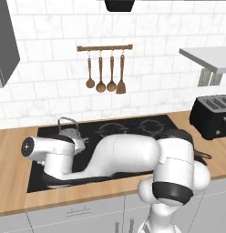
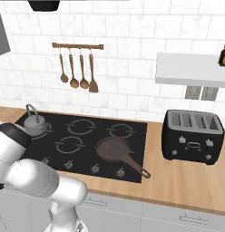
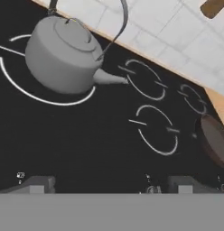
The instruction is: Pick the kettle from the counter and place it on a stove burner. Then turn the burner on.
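The grey metal kettle (image 3: pixel 64 56) stands upright on the black cooktop, inside the largest ring marking, the stove burner (image 3: pixel 46 102), at the back left. Its spout points toward the smaller rings and its wire handle arches up. The kettle (image 1: pixel 69 132) also shows behind my forearm, and the kettle (image 2: pixel 35 123) shows at the cooktop's far left corner. My gripper (image 3: pixel 111 185) is open, with nothing between its fingers, drawn back from the kettle above the cooktop's near part. The wood-grain counter (image 2: pixel 178 181) runs on both sides of the cooktop (image 2: pixel 87 145).
A brown frying pan (image 2: pixel 113 149) sits on the front right burner, handle toward the counter's edge. A black toaster (image 2: pixel 192 136) stands to the right. The knobs (image 2: pixel 94 168) line the cooktop's front edge. Wooden utensils (image 1: pixel 105 68) hang on the tiled wall.
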